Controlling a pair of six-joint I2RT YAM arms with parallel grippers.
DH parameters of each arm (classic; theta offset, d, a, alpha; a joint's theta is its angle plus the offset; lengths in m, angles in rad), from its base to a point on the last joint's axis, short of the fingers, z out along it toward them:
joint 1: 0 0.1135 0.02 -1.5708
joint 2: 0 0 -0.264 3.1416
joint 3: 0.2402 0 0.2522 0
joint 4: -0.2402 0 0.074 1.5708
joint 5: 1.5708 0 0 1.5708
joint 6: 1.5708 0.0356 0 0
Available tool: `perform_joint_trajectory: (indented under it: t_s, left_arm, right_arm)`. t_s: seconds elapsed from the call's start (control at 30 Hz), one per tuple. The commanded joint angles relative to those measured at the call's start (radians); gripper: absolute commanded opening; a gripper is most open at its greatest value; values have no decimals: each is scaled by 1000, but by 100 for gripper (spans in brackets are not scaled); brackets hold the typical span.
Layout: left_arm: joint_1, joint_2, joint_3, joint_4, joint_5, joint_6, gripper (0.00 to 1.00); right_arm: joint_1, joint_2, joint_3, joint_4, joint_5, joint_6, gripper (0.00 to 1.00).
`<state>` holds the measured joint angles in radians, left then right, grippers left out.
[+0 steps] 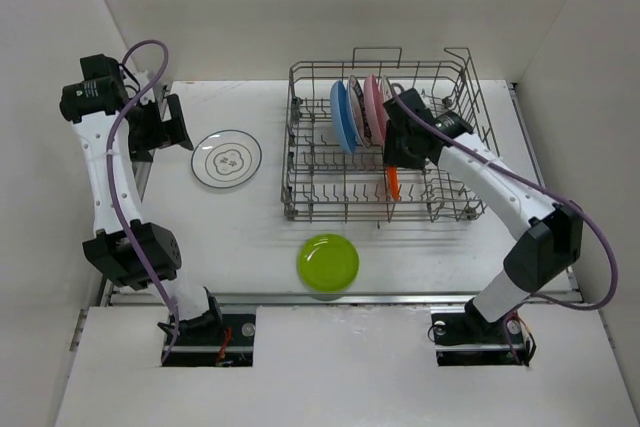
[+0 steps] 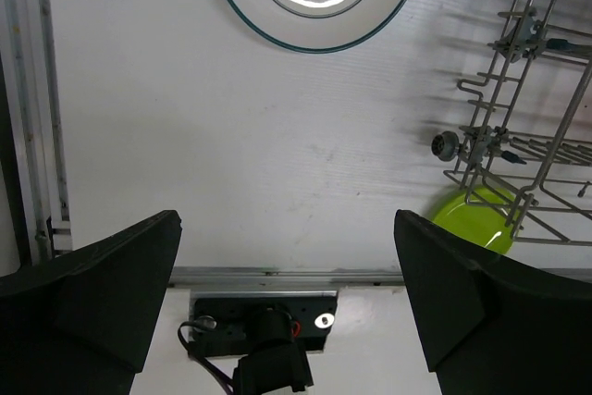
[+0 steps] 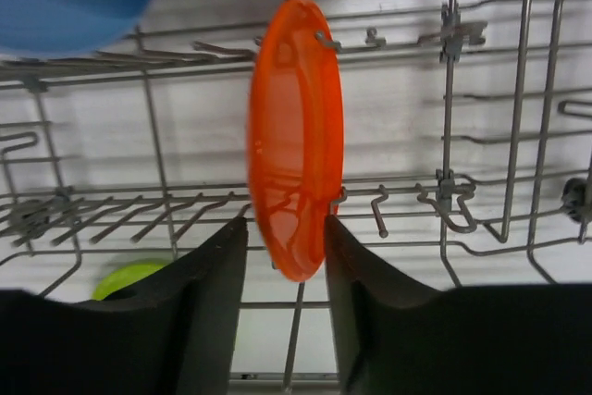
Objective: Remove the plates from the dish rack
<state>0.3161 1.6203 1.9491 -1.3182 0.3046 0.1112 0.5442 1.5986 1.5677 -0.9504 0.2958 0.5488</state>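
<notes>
Looking from the near edge outward, two plates are out already: a yellow-green plate (image 1: 328,262) lies flat on the table closest to the arm bases, and a white ringed plate (image 1: 227,159) lies flat further back on the left. The left gripper (image 2: 285,219) hangs just beside that ringed plate with its jaws spread wide and nothing between them. Most of the unloading is left, I'd say. In the dish rack (image 1: 292,137) an orange plate (image 3: 294,117) stands on edge between the tines. The right gripper (image 3: 285,228) straddles its rim from above, one finger on each face, right up against it. Whether they are pressing yet I cannot tell. Behind it, a blue plate (image 1: 343,115), a pink plate (image 1: 374,107) and at least one more stand upright in the far row.
</notes>
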Motion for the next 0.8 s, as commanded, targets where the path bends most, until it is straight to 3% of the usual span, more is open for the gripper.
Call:
perform_joint_trajectory:
  t_s: [0.0,0.03,0.13,0.27,0.37,0.4,0.63,0.77]
  left_arm:
    - [5,-27,-35,-16,-16,19,100]
    - [5,-27,-35,-7,-16,10,100]
    - [5,-36,-68,4,-16,10,100]
    - [5,-36,-68,4,-16,10,100]
    - [5,-36,-68,4,-16,10,100]
    - [5,-36,-68,4,-16,10,100]
    - [5,-46,-79,37,-28,33,100]
    - [5,-31,-64,57,-52,42,100]
  right_arm:
    - [-24,-5,-32,77,-38,-44,42]
    - [-24,-5,-46,123,-50,-56,33]
    - [-24,6,-67,153,-50,-79,23]
    - [-24,35,-67,162,-63,-111,21]
    - [-24,44,-67,171,-63,-112,2]
    - [-24,44,-58,161,-54,-112,0]
    - [-24,-49,118,41,40,-121,0]
    - [-24,-121,163,50,20,-162,0]
